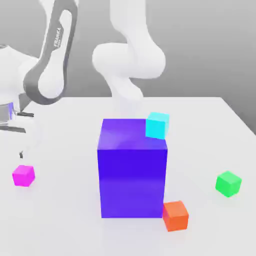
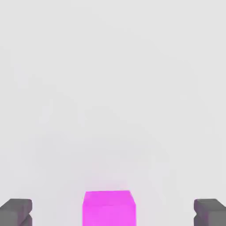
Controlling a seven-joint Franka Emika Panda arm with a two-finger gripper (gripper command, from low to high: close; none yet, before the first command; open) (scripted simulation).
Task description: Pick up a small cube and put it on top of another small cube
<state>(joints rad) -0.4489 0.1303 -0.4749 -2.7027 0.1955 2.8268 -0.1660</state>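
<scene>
The small magenta cube (image 1: 23, 175) lies on the white table at the exterior view's left. My gripper (image 1: 20, 150) hangs just above it, apart from it. In the hand view the magenta cube (image 2: 108, 207) sits between my two dark fingertips (image 2: 16, 212), which stand wide apart, so the gripper (image 2: 113, 212) is open and holds nothing. The small green cube (image 1: 228, 183) rests far off at the exterior view's right, with the big block between the two.
A big blue-purple block (image 1: 132, 167) stands mid-table. A cyan cube (image 1: 157, 125) shows at its upper right corner. An orange-red cube (image 1: 175, 215) lies by its lower right corner. The white arm (image 1: 50, 65) rises behind.
</scene>
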